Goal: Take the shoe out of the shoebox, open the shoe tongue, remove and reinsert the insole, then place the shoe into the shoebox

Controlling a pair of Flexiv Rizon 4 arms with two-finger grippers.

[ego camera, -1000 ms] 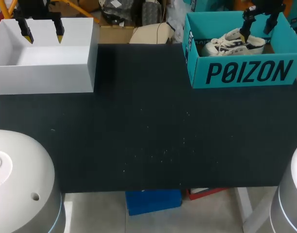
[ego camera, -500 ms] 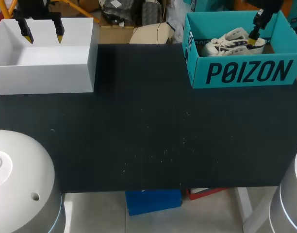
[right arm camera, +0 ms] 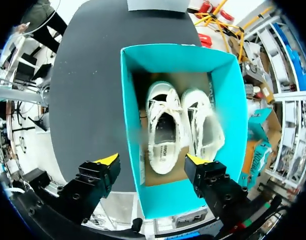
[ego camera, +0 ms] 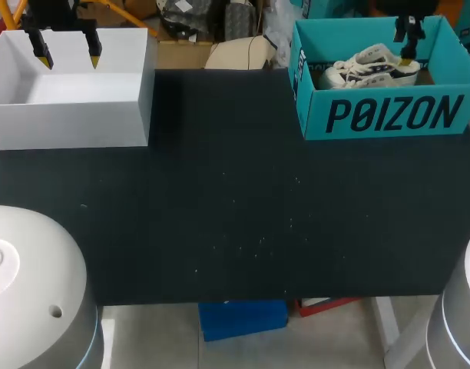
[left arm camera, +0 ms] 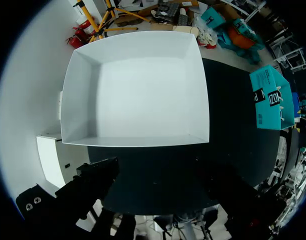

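Two shoes (right arm camera: 165,132) in lettered teal shoebox (ego camera: 381,115); right gripper (right arm camera: 152,160) spread wide above them; left gripper (ego camera: 69,60) wide over white box (ego camera: 66,123).

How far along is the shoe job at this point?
Nothing looks done: both shoes lie inside the teal shoebox. In hand: the right gripper hangs open above the shoes, holding nothing. The left gripper hangs open over the white box. Every step, from taking a shoe out onward, is left.
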